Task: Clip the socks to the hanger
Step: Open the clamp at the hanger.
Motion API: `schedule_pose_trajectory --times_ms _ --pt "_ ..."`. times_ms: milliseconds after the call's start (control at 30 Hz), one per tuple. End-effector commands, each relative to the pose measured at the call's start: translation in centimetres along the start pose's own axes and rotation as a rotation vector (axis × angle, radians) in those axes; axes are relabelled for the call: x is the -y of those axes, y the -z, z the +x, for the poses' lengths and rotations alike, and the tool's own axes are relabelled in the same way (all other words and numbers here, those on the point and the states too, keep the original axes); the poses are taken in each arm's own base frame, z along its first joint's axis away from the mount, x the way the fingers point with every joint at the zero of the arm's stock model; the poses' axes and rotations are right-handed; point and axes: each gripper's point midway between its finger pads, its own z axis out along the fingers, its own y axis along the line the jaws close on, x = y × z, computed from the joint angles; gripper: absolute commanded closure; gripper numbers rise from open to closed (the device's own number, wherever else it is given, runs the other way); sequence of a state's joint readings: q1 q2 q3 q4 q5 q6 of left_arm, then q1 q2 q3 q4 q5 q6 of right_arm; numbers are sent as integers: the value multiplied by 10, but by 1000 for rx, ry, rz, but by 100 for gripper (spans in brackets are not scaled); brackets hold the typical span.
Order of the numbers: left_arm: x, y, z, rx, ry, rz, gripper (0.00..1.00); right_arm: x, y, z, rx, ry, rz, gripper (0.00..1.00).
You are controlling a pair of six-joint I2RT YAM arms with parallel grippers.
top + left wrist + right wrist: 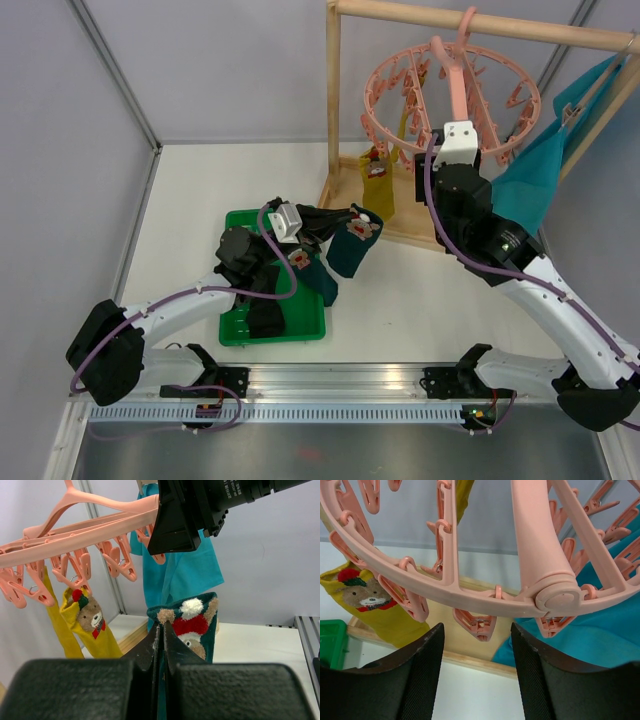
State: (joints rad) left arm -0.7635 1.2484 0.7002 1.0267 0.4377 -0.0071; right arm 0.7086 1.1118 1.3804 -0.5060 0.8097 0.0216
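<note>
The pink hanger (452,92) hangs from the wooden rack, and a mustard yellow sock with a bear (378,183) is clipped to its near left side. My left gripper (345,220) is shut on the cuff of a dark teal sock with a red-and-white bear (194,622), held up below the hanger ring (75,535). In the left wrist view its jaws (162,630) pinch the fabric. A second teal sock (318,275) droops beside it. My right gripper (477,640) stands open under the ring (460,597), with one clip peg (476,624) hanging just above its fingertips.
A green tray (300,330) lies below the left arm with a black sock (265,318) in it. The wooden rack (333,100) stands behind on its base. A large teal cloth (540,170) hangs at the right, close to the right arm.
</note>
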Motion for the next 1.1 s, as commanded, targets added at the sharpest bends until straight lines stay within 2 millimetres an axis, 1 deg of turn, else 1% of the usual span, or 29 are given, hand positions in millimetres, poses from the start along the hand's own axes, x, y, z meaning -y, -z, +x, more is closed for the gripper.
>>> schedule_pose_trajectory --times_ms 0,200,467,667,833,867,1067 --pt "-2 -6 -27 71 -28 -6 98 4 -3 -10 41 -6 15 39" --pt "-2 -3 -26 65 -33 -13 98 4 -5 -13 61 -19 23 41" --pt "-3 -3 -26 57 -28 -14 98 -2 -14 -11 54 -9 26 44" --pt "-3 -5 -24 53 -27 -14 98 -1 -13 -16 67 -20 29 49" --pt "-4 -8 -25 59 -23 -5 98 3 -11 -20 82 -45 38 58" --pt "-2 -10 -22 58 -15 4 98 3 -10 -21 84 -51 35 62" --pt "-6 -18 -18 63 2 2 98 4 -6 -25 95 -80 17 75"
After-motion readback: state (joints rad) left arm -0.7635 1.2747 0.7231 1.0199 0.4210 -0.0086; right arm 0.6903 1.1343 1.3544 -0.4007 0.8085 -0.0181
